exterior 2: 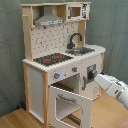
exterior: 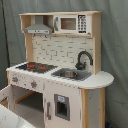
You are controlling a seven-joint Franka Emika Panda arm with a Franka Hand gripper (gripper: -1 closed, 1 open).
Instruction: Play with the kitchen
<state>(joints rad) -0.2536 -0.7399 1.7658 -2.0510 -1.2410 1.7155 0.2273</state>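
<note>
The kitchen (exterior: pixel 60 75) (exterior 2: pixel 55 65) is a tall toy of pale wood and white panels, seen in both exterior views. Its top carries a black hob with red rings (exterior: pixel 36 66) (exterior 2: pixel 52 59), a sink (exterior: pixel 71 74) (exterior 2: pixel 82 50) and a black faucet (exterior: pixel 83 59) (exterior 2: pixel 75 39). The oven door (exterior 2: pixel 70 104) hangs open and tilted outward. In the second exterior view my white arm (exterior 2: pixel 114 89) comes in from the right, and my gripper (exterior 2: pixel 95 77) is up against the black panel on the cabinet door beside the oven.
A grey hood (exterior: pixel 38 26) (exterior 2: pixel 49 20) and a toy microwave (exterior: pixel 70 23) (exterior 2: pixel 77 11) sit on top, above a white brick-tile back (exterior 2: pixel 50 37). A grey curtain hangs behind. The floor (exterior 2: pixel 20 120) is wood. A white shape (exterior: pixel 10 119) fills the first exterior view's bottom left corner.
</note>
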